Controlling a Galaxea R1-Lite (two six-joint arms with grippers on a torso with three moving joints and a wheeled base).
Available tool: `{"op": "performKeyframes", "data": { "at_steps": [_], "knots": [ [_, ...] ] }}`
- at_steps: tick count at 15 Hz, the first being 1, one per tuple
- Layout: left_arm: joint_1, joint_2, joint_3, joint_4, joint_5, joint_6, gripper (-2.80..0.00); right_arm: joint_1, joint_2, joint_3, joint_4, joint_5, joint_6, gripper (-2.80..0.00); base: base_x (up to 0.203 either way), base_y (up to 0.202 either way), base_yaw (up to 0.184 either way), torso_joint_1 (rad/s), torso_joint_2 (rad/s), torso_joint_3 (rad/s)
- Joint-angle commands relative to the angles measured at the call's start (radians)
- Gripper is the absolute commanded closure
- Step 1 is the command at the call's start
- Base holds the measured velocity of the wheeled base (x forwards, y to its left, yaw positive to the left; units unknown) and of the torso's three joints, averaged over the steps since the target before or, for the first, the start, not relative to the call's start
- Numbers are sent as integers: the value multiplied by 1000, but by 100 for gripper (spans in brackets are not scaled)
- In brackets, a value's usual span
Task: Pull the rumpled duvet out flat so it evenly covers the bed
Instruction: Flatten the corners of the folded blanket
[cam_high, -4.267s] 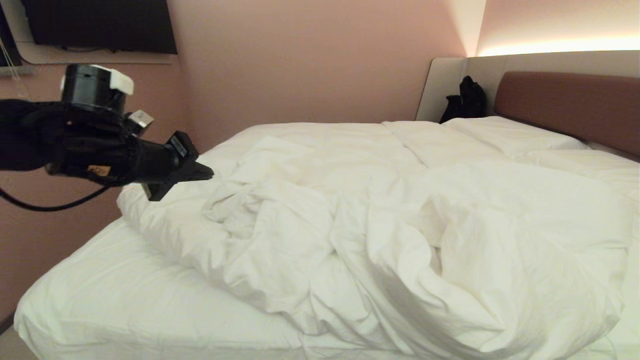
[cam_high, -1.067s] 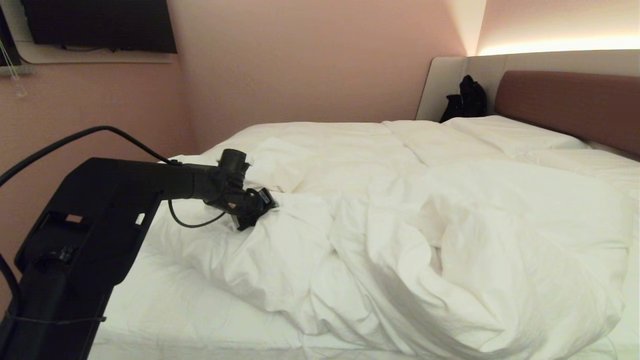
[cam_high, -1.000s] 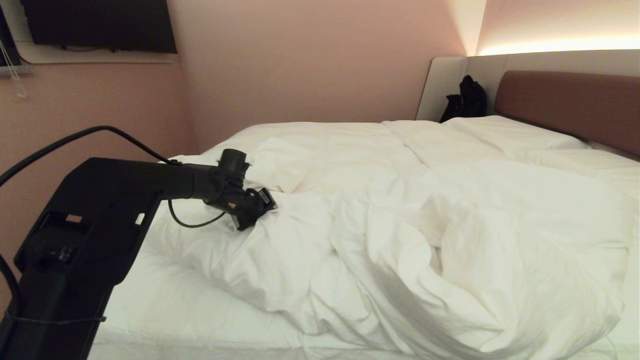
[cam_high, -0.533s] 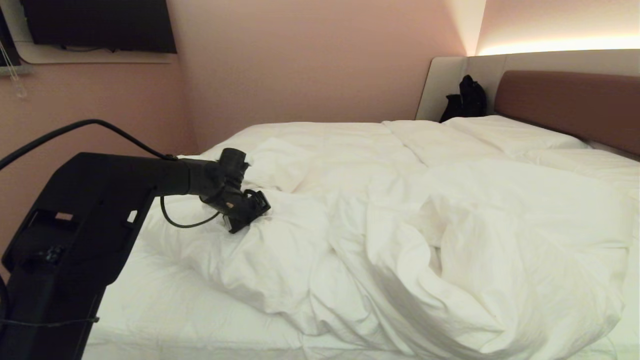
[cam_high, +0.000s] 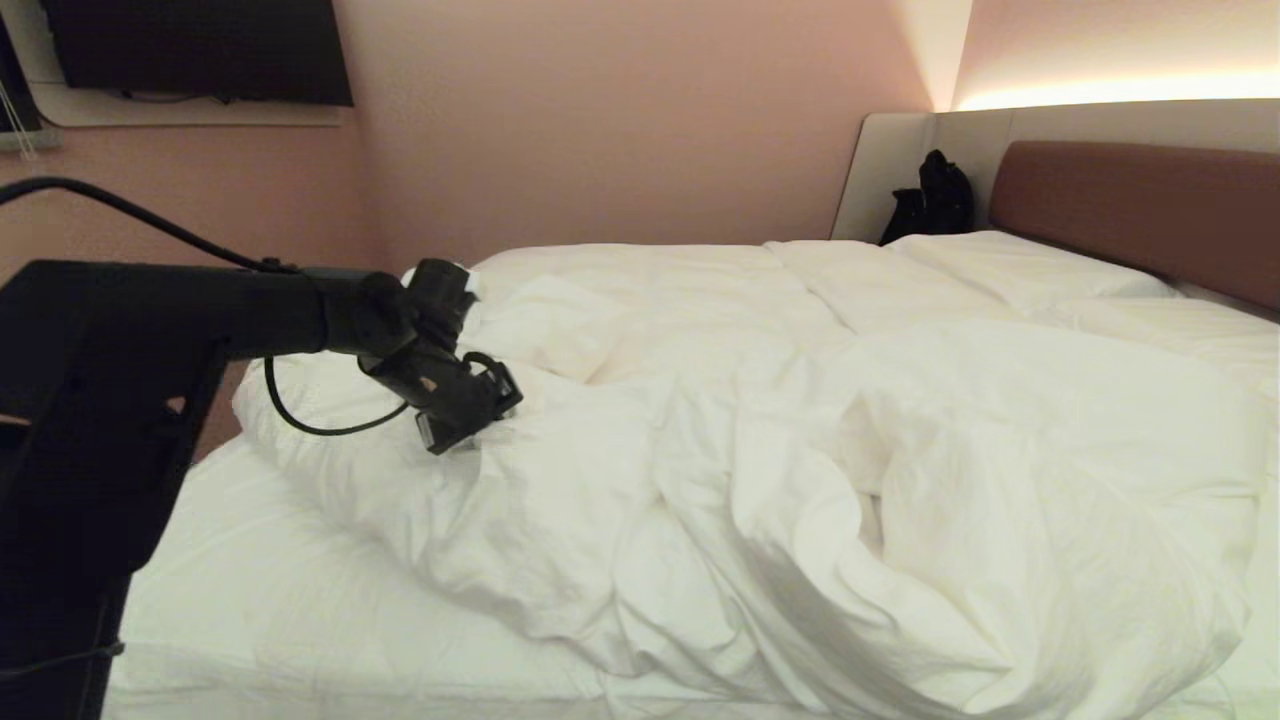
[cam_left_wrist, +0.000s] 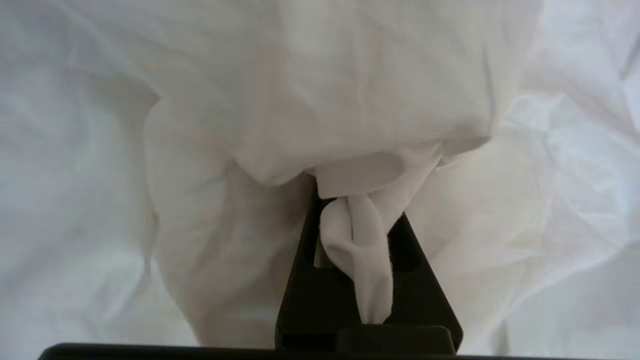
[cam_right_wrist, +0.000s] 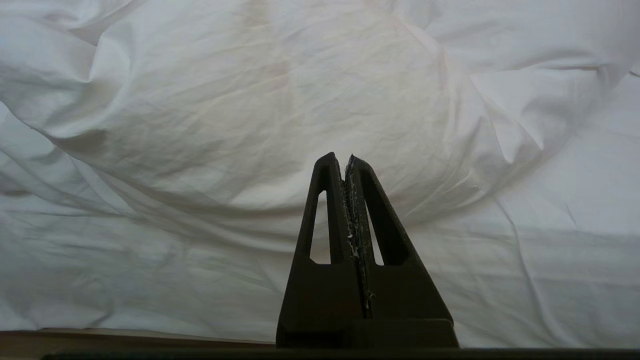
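One duvet (cam_high: 820, 450) lies rumpled across the one bed (cam_high: 300, 620), bunched into thick folds over the middle and the near right side, while a strip of taut sheet shows bare along the near left edge. The left gripper (cam_high: 478, 415) reaches in from the left on its black arm and sits on a raised fold near the duvet's left end; in the left wrist view its jaws are clenched on a twisted pinch of the white cloth, which runs down between the two black fingers (cam_left_wrist: 300, 280). The right gripper (cam_right_wrist: 347, 165) appears only in its own wrist view, hovering above creased white bedding, its jaws pressed together with nothing between them. Two white pillows (cam_high: 1010, 265) lie side by side at the head of the bed, below the brown headboard (cam_high: 1150, 210). One black bag (cam_high: 930, 200) stands against the pale surround panel beside the headboard. One dark screen (cam_high: 200, 50) hangs on the pink wall at upper left.
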Motion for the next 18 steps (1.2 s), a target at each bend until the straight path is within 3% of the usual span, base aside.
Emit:
{"op": "performKeyframes", "data": {
  "at_steps": [1,8,13,18],
  "knots": [
    [-12,-158,73,16,-2,-1,0,0,0,0,0,0,-1,0,0,0,0,0,0,0],
    [-24,-463,349,21,-1,47,0,0,0,0,0,-1,-1,0,0,0,0,0,0,0],
    [-23,-694,642,20,3,105,0,0,0,0,0,0,-1,0,0,0,0,0,0,0],
    [-24,-789,897,12,4,172,0,0,0,0,0,-1,-1,0,0,0,0,0,0,0]
  ]
}}
